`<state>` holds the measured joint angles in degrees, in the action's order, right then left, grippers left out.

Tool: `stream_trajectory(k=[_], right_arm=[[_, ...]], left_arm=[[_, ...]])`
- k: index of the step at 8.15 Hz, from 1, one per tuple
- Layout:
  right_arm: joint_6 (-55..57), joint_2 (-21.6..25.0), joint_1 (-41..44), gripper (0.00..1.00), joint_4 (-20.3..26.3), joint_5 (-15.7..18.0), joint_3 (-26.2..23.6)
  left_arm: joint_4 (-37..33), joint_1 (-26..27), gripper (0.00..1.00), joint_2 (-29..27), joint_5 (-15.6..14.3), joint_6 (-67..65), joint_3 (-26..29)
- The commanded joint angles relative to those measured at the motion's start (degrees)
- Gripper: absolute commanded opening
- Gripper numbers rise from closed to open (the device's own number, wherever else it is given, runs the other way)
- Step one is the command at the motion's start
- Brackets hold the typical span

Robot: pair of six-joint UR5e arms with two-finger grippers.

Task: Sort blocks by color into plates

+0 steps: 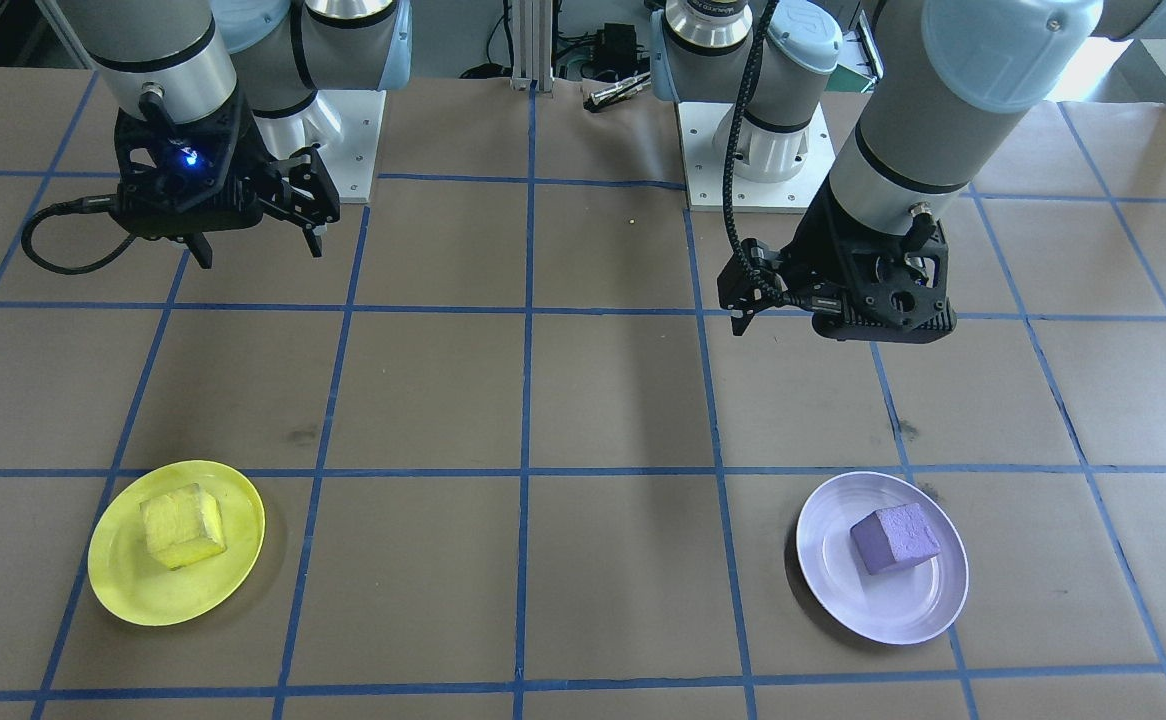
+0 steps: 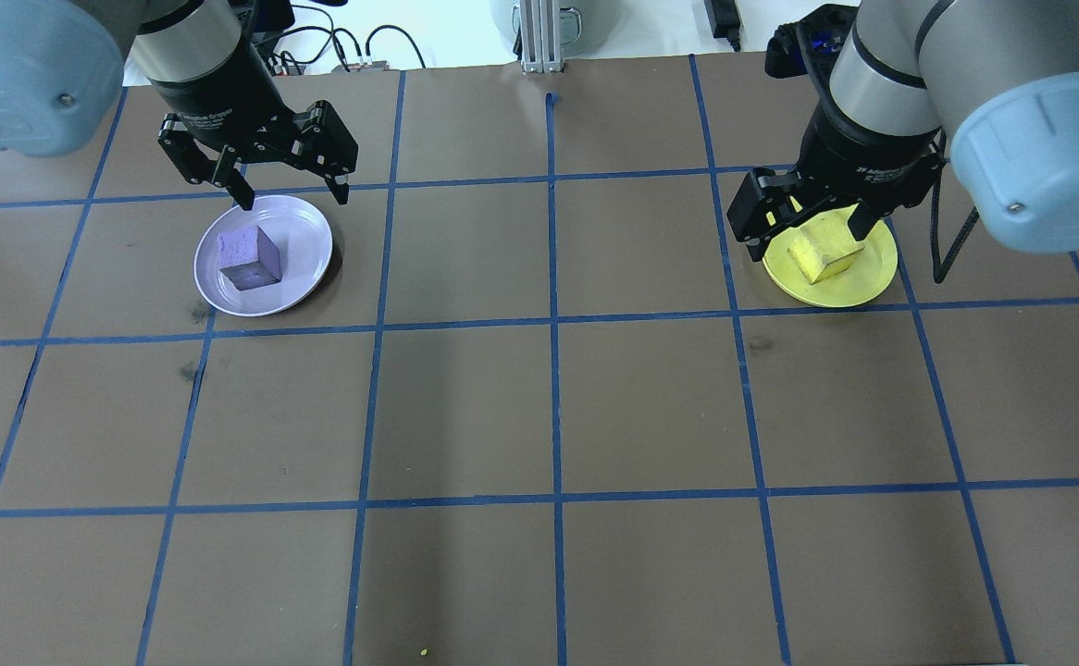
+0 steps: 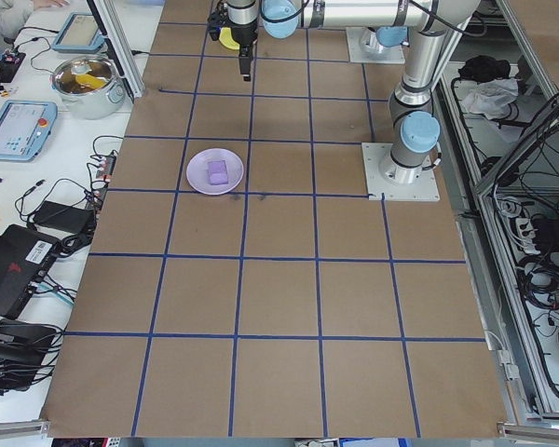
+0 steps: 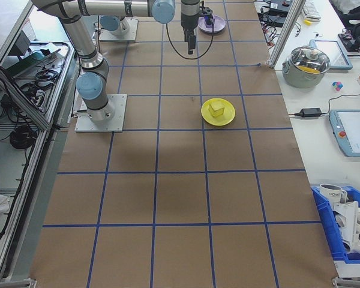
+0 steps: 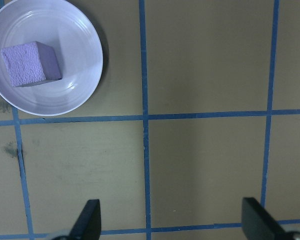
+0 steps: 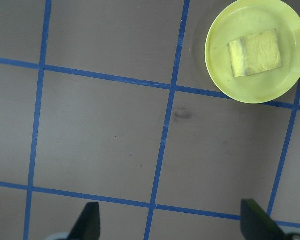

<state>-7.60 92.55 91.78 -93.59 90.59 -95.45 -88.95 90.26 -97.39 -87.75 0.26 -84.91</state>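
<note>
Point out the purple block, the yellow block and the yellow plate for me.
purple block (image 2: 249, 259): overhead view, top face.
yellow block (image 1: 181, 526): front-facing view, top face.
yellow plate (image 1: 123, 590): front-facing view, bare rim near the table edge.

— Where are your arms?
— Both are raised above the table, wrists pointing down. Your left gripper (image 2: 286, 190) hangs with its jaws spread wide and nothing between them.
— And the other?
— Your right gripper (image 2: 803, 233) is the same: fingers apart, empty, well clear of the surface.
</note>
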Motion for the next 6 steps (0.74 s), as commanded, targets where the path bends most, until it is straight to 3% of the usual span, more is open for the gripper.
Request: stream_trajectory(k=[1,6], right_arm=[[-0.48,0.00,-0.11,1.00,0.16,-0.07,0.00],[-0.66,0.00,-1.43,1.00,1.66,-0.68,0.00]], left_arm=[[0.18,0.09,1.00,0.09,-0.05,-0.34,-0.08],[-0.17,0.09,1.00,1.85,0.21,-0.34,-0.08]])
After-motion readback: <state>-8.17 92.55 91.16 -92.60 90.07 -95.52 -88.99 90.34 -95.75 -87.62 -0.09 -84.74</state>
